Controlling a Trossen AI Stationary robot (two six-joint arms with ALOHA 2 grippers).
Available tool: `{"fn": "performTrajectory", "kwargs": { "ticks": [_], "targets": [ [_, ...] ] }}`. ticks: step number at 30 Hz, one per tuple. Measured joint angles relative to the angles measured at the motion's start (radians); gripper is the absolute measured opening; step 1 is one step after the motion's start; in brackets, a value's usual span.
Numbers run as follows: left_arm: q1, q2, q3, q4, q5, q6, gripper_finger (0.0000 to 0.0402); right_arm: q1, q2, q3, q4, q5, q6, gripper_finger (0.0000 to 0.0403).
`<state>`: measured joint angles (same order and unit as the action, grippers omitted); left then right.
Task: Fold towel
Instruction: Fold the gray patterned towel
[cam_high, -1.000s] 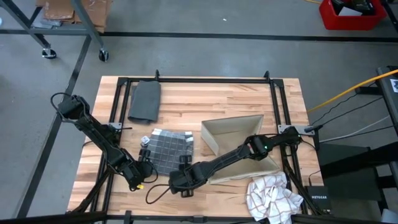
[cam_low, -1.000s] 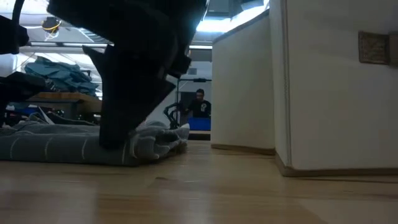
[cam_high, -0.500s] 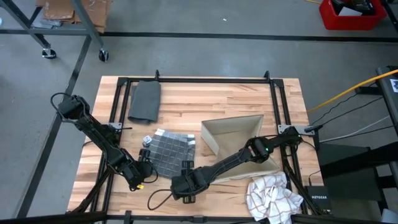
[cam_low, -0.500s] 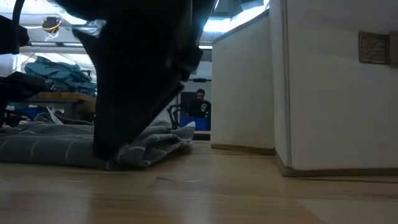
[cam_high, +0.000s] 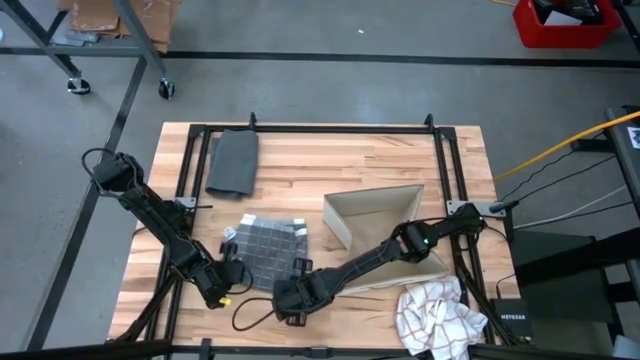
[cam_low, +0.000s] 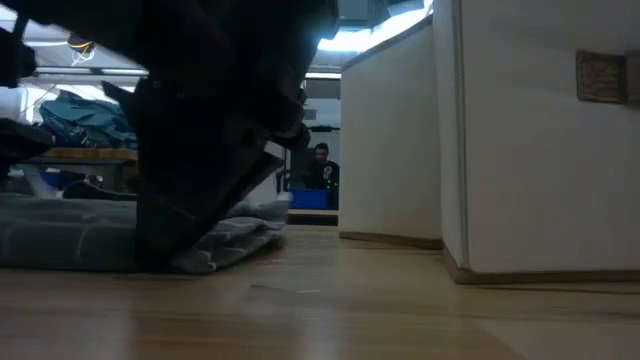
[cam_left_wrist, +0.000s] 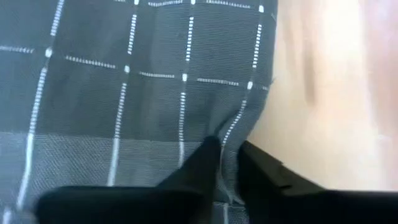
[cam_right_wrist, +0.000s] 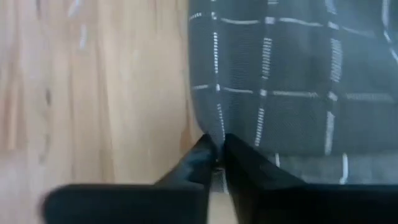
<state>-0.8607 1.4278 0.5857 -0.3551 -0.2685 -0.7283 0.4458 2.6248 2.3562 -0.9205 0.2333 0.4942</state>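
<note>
A: Containers listed?

B: One beige fabric box (cam_high: 375, 215), standing upright just beyond the right gripper (cam_high: 297, 291); nothing is seen inside it. A white checked cloth (cam_high: 435, 315) is heaped beside that arm, outside the box.

A: Surface and room?

B: A wooden table (cam_high: 340, 160) with a black frame. A folded dark grey cloth (cam_high: 233, 162) is laid well beyond the left gripper (cam_high: 236, 272). A seated person (cam_low: 321, 170) is seen far off in the low view.

A: Tools and towel?

B: The grey checked towel (cam_high: 264, 246) is spread directly ahead of both grippers. Each near corner is pinched between narrowly closed fingers (cam_left_wrist: 205, 163), as the wrist views show.

A: Changes noted?

B: Both sets of fingers, wide a second ago, are now closed on the hem; the towel is drawn slightly nearer.
</note>
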Motion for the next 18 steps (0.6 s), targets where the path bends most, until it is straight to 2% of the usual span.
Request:
{"fn": "performTrajectory", "kwargs": {
  "ticks": [1, 3, 8, 14, 18],
  "targets": [
    [-0.005, 0.000, 0.004, 0.000, 0.023, -0.034, 0.0024, 0.000, -0.001, 0.000, 0.003, -0.024, 0.001, 0.0025],
    [-0.021, -0.005, 0.015, 0.001, 0.061, -0.109, 0.0009, -0.001, -0.008, 0.000, 0.008, -0.075, 0.019, 0.0013],
    [-0.078, -0.012, 0.065, 0.007, 0.101, -0.199, 0.0007, 0.021, -0.042, -0.002, 0.015, -0.118, 0.184, 0.0025],
    [-0.143, -0.015, 0.164, -0.004, 0.141, -0.220, 0.0005, 0.042, -0.116, -0.001, 0.068, -0.191, 0.242, 0.0010],
    [-0.151, -0.017, 0.255, -0.198, 0.132, -0.243, 0.0004, 0.038, -0.171, -0.001, 0.078, -0.183, 0.347, 0.0014]
  ]
}}
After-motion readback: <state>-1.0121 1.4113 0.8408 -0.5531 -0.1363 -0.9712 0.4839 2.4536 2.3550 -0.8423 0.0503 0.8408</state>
